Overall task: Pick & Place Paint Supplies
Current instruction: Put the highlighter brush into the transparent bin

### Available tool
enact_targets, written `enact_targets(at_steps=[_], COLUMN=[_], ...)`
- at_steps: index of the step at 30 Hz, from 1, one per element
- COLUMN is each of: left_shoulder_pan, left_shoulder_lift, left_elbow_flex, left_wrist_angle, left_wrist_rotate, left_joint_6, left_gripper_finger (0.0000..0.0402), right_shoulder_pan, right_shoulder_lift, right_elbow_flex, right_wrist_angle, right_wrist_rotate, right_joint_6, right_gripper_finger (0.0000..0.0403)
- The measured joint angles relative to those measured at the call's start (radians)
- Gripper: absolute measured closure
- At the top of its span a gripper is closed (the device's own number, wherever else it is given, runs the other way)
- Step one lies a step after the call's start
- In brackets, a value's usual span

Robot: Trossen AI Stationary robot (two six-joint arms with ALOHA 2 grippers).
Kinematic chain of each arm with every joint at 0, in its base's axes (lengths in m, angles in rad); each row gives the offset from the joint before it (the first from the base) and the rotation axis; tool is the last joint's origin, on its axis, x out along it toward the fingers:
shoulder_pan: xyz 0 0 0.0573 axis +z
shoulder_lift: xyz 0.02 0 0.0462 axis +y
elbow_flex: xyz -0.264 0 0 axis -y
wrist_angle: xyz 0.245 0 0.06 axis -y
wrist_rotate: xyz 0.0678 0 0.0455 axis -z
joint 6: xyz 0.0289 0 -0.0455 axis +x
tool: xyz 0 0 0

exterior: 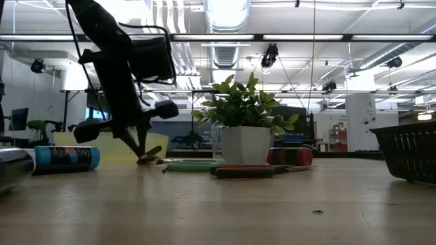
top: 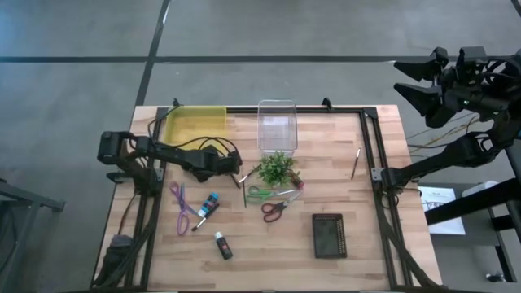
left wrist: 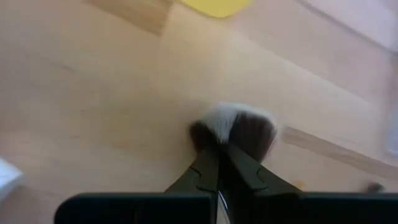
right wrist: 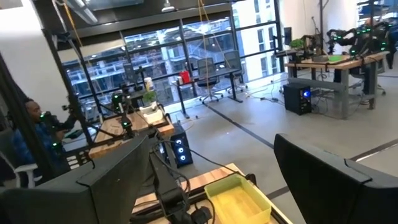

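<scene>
My left gripper point(top: 236, 176) is low over the table, just left of the potted plant point(top: 277, 168), shut on a fan brush point(left wrist: 233, 127) whose brown and white bristles spread out past the fingertips. The low view shows the gripper point(exterior: 143, 155) reaching down with the brush point(exterior: 151, 158) at the tabletop. Lying loose on the wood are purple scissors point(top: 181, 208), a blue tube point(top: 209, 205), a black tube with a white cap point(top: 222, 245), green scissors point(top: 262, 194), red scissors point(top: 275, 210) and a thin brush point(top: 356, 163). My right gripper point(top: 411, 81) is open, raised beyond the table's right far corner. My left gripper pinches the fan brush between its two fingers point(left wrist: 205, 169), just behind the bristle head point(left wrist: 214, 142), which sticks out past the tips. The fingers slant down from the table's left. Whether the brush rests on the wood or is just clear of it cannot be told.
A yellow bin point(top: 195, 122) and a clear container point(top: 277, 126) stand at the far edge. A black mesh basket point(top: 329, 236) sits near the right front. The plant and both pairs of scissors crowd the middle; bare wood lies between the basket and the thin brush.
</scene>
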Motion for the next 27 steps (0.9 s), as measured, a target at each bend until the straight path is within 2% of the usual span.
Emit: enact_targets(at_steps=[6,9,13,20,27], left_shoulder_pan=[-0.047,-0.066,-0.078,-0.079,-0.043], left_shoulder_lift=[-0.063,-0.103,-0.178,-0.357,-0.460], left_elbow_flex=[0.000,0.000,0.001,0.003,0.012], left_wrist_angle=[0.030,0.049,0.074,0.219,0.460], left_wrist_rotate=[-0.011,-0.015,-0.010,-0.004,-0.007], left_joint_6=[0.010,0.065,0.211,0.533,0.824], left_gripper_finger=[0.0393,0.0393,0.0393,0.0394,0.0394], right_shoulder_pan=[0.000,0.000,0.000,0.000,0.000], right_shoulder_lift=[0.000,0.001,0.000,0.000,0.000], right_elbow_flex=[0.000,0.000,0.000,0.000,0.000], right_wrist_angle=[0.000,0.000,0.000,-0.005,-0.019], right_wrist_rotate=[-0.010,-0.010,-0.010,-0.010,-0.010], right_joint_6=[-0.007,-0.008,-0.008,-0.007,-0.007], right_gripper_finger=[0.0058,0.0058,0.0058,0.0058,0.0058])
